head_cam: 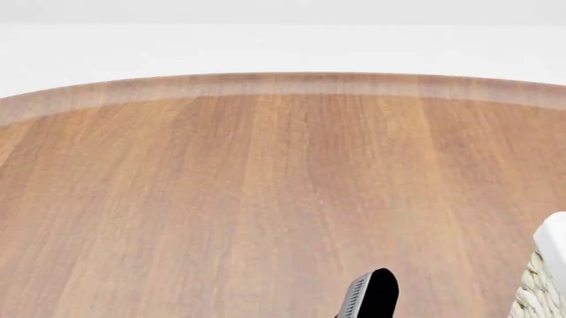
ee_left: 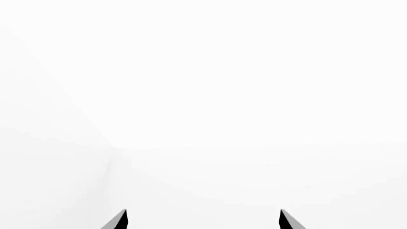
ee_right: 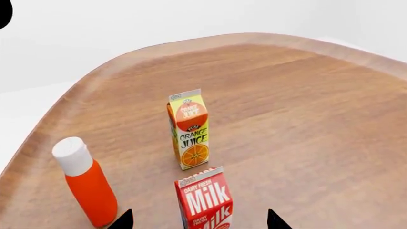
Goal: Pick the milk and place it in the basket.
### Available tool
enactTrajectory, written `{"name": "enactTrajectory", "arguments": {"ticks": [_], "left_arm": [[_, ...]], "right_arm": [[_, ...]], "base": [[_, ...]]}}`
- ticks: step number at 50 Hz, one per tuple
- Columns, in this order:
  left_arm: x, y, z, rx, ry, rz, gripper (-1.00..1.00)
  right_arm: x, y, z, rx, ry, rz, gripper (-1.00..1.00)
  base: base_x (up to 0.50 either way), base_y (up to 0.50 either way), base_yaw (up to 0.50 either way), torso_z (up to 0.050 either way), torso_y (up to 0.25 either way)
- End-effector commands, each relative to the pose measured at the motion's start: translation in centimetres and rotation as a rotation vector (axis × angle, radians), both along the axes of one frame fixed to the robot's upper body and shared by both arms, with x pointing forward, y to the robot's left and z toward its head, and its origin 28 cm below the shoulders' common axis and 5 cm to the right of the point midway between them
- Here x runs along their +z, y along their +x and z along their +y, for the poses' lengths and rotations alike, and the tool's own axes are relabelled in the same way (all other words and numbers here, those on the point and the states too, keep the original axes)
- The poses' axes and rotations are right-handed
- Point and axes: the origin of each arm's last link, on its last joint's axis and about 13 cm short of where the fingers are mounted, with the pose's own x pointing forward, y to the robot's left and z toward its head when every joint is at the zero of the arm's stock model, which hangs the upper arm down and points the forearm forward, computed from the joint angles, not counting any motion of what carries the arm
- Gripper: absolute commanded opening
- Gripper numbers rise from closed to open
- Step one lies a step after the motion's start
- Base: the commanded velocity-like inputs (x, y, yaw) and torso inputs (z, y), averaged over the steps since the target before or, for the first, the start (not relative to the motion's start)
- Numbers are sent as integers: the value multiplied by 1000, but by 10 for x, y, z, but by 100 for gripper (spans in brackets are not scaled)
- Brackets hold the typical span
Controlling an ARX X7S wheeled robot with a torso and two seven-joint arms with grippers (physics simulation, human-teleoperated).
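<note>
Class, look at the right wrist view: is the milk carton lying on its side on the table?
No. The milk stands upright on the wooden table, in front of the upright orange juice carton.

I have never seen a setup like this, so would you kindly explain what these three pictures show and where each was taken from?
These are simulator renders from a two-armed wheeled robot. The head view looks down from its head onto a round wooden table; a corner of the wicker basket shows at the right edge, and a dark arm part pokes in below. The other two come from cameras by each claw. The left claw faces only blank white, its tips apart, holding nothing. The right claw is open too, its tips either side of the milk carton without visibly touching it. Beyond the milk stands an orange juice carton, and to one side an orange bottle with a white cap.
</note>
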Motion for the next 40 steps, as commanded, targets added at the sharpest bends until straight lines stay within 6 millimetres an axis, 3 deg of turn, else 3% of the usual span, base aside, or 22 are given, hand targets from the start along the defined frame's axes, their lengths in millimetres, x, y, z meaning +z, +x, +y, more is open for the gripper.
{"name": "enactTrajectory", "arguments": {"ticks": [1,40], "left_arm": [[1,-1,2,-2,-5,-23,100],[3,-1,3,4,-9,-29,100]], "right_arm": [[-4,11,2,8,7,10,100],[-36,54,11,68,16,141,100]], "base": [[0,0,0,0,0],[0,0,0,0,0]]}}
